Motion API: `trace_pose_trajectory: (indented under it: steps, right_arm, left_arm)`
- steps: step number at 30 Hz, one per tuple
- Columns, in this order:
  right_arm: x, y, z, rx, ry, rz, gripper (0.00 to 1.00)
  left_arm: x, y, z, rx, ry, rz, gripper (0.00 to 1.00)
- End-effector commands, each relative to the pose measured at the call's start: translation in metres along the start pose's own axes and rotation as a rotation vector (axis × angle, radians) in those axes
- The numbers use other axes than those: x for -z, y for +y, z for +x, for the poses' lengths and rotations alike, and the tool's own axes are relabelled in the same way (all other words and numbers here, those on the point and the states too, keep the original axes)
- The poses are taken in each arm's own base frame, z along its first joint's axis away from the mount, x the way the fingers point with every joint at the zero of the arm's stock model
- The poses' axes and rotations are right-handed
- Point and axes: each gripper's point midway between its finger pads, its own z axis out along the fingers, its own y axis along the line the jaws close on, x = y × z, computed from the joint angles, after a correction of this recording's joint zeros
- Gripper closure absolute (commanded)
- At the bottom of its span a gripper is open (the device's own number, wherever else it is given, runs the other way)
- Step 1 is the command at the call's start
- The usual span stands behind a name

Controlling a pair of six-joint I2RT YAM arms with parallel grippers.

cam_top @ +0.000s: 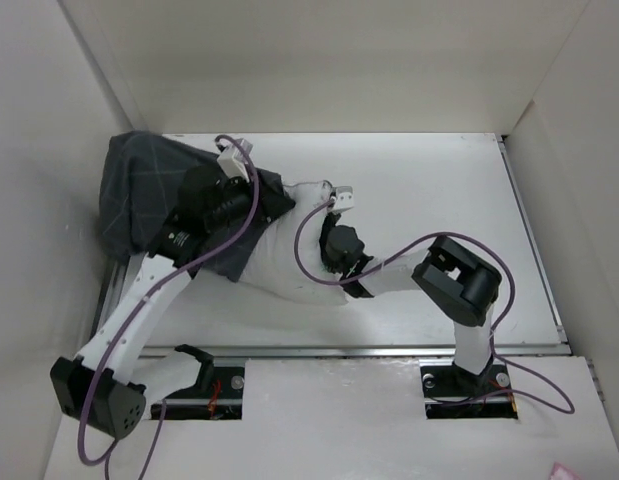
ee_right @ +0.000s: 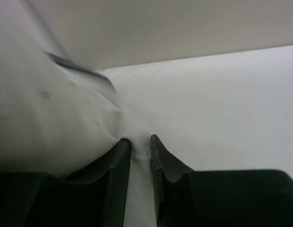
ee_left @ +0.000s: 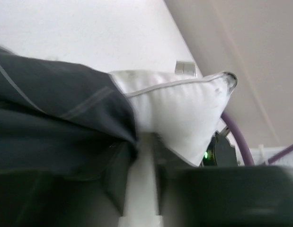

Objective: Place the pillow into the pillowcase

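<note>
The dark grid-lined pillowcase (cam_top: 139, 190) lies bunched at the far left against the wall. The white pillow (cam_top: 284, 255) has its left end inside the case, and its right end sticks out toward the table's middle. My left gripper (cam_top: 234, 160) is over the case's mouth. In the left wrist view its jaws (ee_left: 145, 139) are nearly together at the hem of the pillowcase (ee_left: 51, 118), where the pillow (ee_left: 179, 109) comes out. My right gripper (cam_top: 339, 195) is at the pillow's far right end. In the right wrist view it (ee_right: 140, 141) is slightly open at a fold of the pillow (ee_right: 47, 118).
White walls (cam_top: 49, 150) close in the table (cam_top: 439, 200) on the left, back and right, with the left wall tight against the case. A metal rail (cam_top: 389, 350) runs along the table's front edge. Purple cables (cam_top: 309, 235) loop over the pillow.
</note>
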Motion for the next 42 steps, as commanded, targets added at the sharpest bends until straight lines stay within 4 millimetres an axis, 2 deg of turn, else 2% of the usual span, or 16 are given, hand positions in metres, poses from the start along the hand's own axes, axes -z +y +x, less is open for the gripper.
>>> trace_pose_trajectory:
  steps: [1,4,8,9,13,14,15,17,21,25,28,31,32,36,39,42]
  right_arm:
    - [0.008,0.050,-0.105,-0.183,-0.223,-0.075,0.69]
    - [0.012,0.021,-0.091,-0.116,-0.143,0.075,0.37]
    - [0.026,-0.034,-0.090,0.000,-0.087,0.394,0.17]
    - [0.036,-0.052,-0.085,0.048,-0.052,0.493,0.08]
    - [0.049,-0.090,-0.083,-0.017,-0.001,0.621,0.00]
    - [0.058,-0.126,-0.074,0.025,0.078,0.701,0.00]
    - [0.062,-0.139,-0.060,-0.005,0.150,0.693,0.00]
    - [0.074,-0.170,-0.065,-0.047,0.190,0.752,0.00]
    - [0.101,-0.234,-0.104,0.019,0.127,0.957,0.00]
    - [0.097,-0.253,-0.135,0.065,0.189,0.906,0.00]
    - [0.081,-0.218,-0.163,0.234,0.239,0.658,0.00]
    - [0.070,-0.138,-0.152,0.358,0.330,0.277,0.00]
    - [0.072,-0.089,-0.144,0.387,0.351,0.130,0.00]
    - [0.089,0.023,-0.105,0.492,0.443,-0.246,0.00]
    - [0.103,0.080,-0.069,0.477,0.519,-0.480,0.00]
    - [0.102,0.109,-0.041,0.505,0.555,-0.529,0.00]
  left_arm:
    - [-0.007,-0.068,-0.053,-0.108,-0.103,0.253,0.72]
    - [-0.037,-0.046,-0.060,-0.077,-0.099,0.174,0.57]
    - [-0.066,-0.024,-0.040,-0.056,-0.016,0.131,0.00]
    - [-0.069,-0.019,-0.038,-0.048,-0.008,0.112,0.00]
    - [-0.064,-0.019,-0.044,-0.082,-0.053,0.085,0.00]
    - [-0.062,-0.013,-0.044,-0.087,-0.063,0.055,0.00]
    - [-0.058,-0.015,-0.049,-0.091,-0.084,0.048,0.00]
    - [-0.046,-0.013,-0.054,-0.103,-0.119,0.008,0.00]
    - [-0.017,-0.017,-0.069,-0.120,-0.203,-0.048,0.00]
    - [0.018,0.002,-0.071,-0.082,-0.276,-0.203,0.00]
    - [0.049,0.036,-0.052,0.023,-0.327,-0.375,0.00]
    - [0.080,0.079,-0.021,0.155,-0.372,-0.573,0.00]
    - [0.087,0.091,-0.011,0.188,-0.380,-0.629,0.00]
    - [0.109,0.136,0.039,0.324,-0.366,-0.822,0.00]
    - [0.111,0.154,0.069,0.409,-0.364,-0.867,0.00]
    - [0.114,0.178,0.096,0.480,-0.389,-0.930,0.00]
